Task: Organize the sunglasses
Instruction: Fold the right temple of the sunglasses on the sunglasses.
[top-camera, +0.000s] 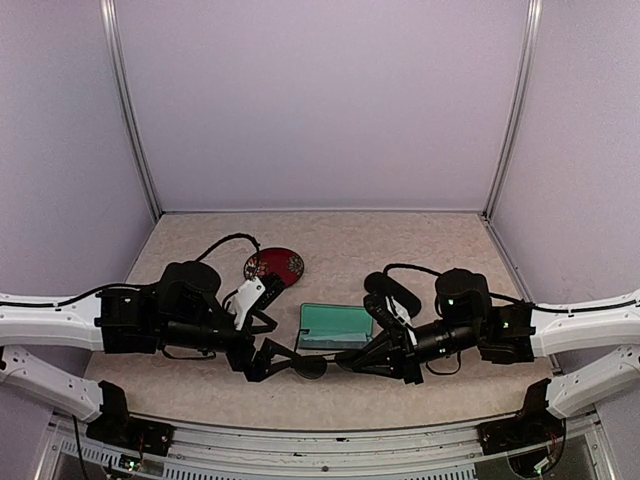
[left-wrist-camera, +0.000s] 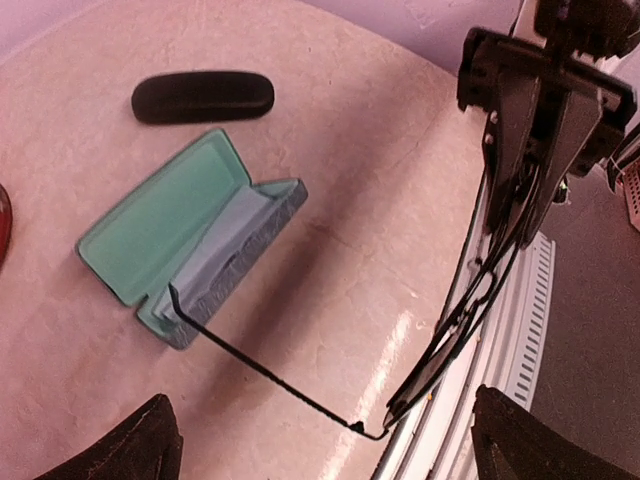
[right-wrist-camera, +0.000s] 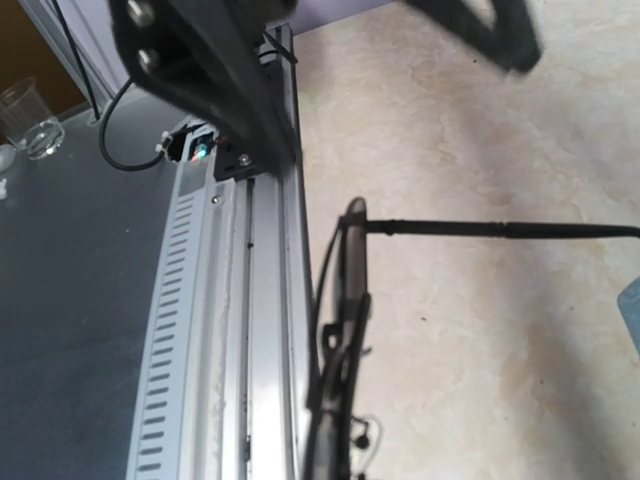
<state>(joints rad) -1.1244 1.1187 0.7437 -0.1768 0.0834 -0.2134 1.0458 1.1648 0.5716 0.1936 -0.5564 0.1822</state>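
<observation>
- Position: the thin black sunglasses hang between your two hands, off the desk and over its near edge, well above the metal rail; this is the pair in play.
- Your right hand is pressed together on that frame, pinching it at one end; the lenses stand edge-on in both wrist views; gripping there leaves the far end free for the other hand.
- Your left hand is spread wide and carries nothing; in its wrist view its fingers stand either side of the hinge end of the frame, apart from it as far as I can tell.
- One temple sticks straight out, its tip pointing at the blue-grey case; I judge that is why you have the left hand there, to fold the temple flat so the pair fits; whether the other temple is folded I cannot tell.
- That case lies open on the desk just beyond the pair, lid laid back and teal lining up, so it looks set to take them.
- The round red thing with a flower pattern lies on the desk further back, well apart from both hands; the black oval case sits shut beyond the open one.
- The temple is thin; press near the hinge and gently, or it may bend or twist out of the right hand's pinch.
</observation>
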